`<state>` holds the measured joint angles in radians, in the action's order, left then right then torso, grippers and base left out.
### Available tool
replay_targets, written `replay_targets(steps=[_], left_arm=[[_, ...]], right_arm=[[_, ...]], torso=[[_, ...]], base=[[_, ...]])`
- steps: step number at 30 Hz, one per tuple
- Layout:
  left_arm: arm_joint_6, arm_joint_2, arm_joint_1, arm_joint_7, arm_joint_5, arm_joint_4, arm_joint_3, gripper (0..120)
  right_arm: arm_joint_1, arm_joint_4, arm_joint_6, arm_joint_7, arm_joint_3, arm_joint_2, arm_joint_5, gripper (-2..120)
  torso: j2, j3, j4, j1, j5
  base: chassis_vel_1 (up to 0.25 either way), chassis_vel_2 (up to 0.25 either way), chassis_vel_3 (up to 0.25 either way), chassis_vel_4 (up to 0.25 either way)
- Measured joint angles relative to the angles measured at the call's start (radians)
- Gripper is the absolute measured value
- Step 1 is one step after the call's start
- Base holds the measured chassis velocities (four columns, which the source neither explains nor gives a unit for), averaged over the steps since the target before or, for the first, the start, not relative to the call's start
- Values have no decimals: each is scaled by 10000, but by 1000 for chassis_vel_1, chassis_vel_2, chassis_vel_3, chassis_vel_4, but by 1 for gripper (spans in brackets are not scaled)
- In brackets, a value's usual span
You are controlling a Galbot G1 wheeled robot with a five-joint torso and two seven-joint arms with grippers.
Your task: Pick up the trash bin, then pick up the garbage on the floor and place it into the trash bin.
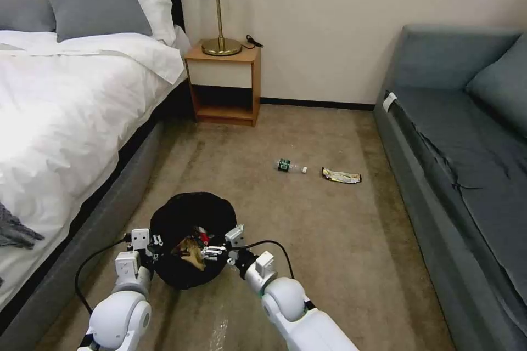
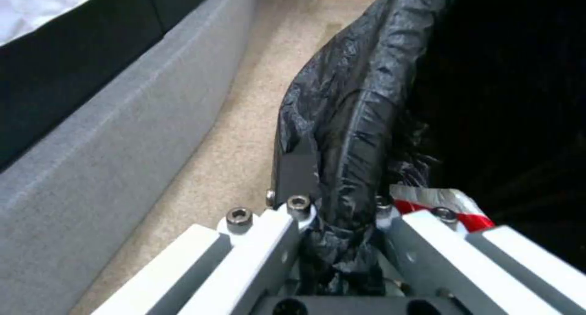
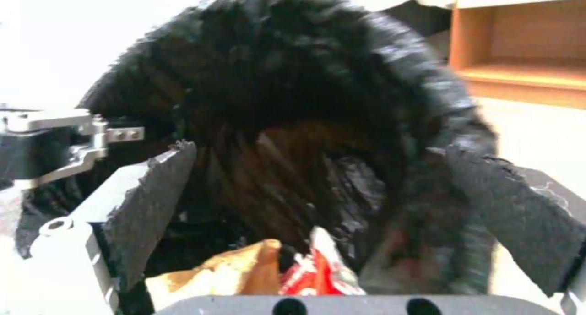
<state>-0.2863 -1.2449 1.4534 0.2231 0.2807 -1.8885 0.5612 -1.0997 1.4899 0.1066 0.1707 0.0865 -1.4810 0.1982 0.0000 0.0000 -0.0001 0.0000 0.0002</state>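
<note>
- The left claw (image 2: pixel 339 219) is clamped on the bag-covered rim of the trash bin (image 1: pixel 189 214), one finger outside the rim and one inside, and holds the bin just off the carpet in front of the robot, beside the bed (image 1: pixel 66 120).
- The right claw (image 3: pixel 329 200) hangs over the bin's mouth with its padded fingers (image 3: pixel 153 200) spread apart and nothing between them.
- The brown paper bag (image 3: pixel 214 274) and the red snack packet (image 3: pixel 314 271) lie inside the bin, just below the open right claw.
- Judged from this, the step in hand is dropping litter into the bin; to do it well, the right claw should lift straight up without snagging the loose black liner, while the left keeps the bin level so nothing spills out.
- Two pieces of garbage are left on the floor: the small clear bottle (image 1: pixel 290 165) with a green label and, just beside it, the shiny wrapper (image 1: pixel 341 176), both well ahead of the bin and near the grey sofa (image 1: pixel 461 137).
- The bin looks round and wide-mouthed, its crinkled black bag folded thickly over the rim, so the grip rests on slippery plastic and could slide if jerked.
</note>
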Motion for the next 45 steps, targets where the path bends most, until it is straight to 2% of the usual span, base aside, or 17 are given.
replay_targets(steps=[2,6,9,13,19,27,34,45], left_arm=[[8,-3,5,0,-17,19,1,0],[18,-2,3,0,-21,26,24,0],[41,-34,-23,5,22,28,191,0],[46,-32,-12,5,135,-1,278,0],[83,57,-52,5,217,55,383,0],[162,203,-91,6,254,211,480,0],[232,296,-174,5,324,478,503,0],[289,401,-232,-6,459,669,537,0]], right_arm=[[-64,218,-100,-691,35,147,-1,100],[-74,355,-226,-1266,46,266,9,100],[-94,1037,-802,-2343,50,633,405,100],[-106,1657,-1341,-2815,-94,1020,613,100],[-188,1752,-1793,-3352,-482,1311,739,100],[-435,1419,-1683,-3422,-1202,1533,844,100],[-910,1503,-1608,-3325,-1940,1681,1903,100],[-949,608,-1182,-3328,-2522,1709,1776,100]], torso=[[0,0,0,0,0],[0,0,0,0,-1],[0,0,0,0,-1],[0,0,0,0,-1],[0,0,0,0,0],[0,0,1,0,-1],[0,0,1,0,-2],[0,0,1,0,-2]], base=[[0,0,0,0],[0,0,0,0],[0,0,0,0],[0,0,0,0],[0,0,0,0],[0,0,0,0],[0,0,0,0],[0,0,0,0]])
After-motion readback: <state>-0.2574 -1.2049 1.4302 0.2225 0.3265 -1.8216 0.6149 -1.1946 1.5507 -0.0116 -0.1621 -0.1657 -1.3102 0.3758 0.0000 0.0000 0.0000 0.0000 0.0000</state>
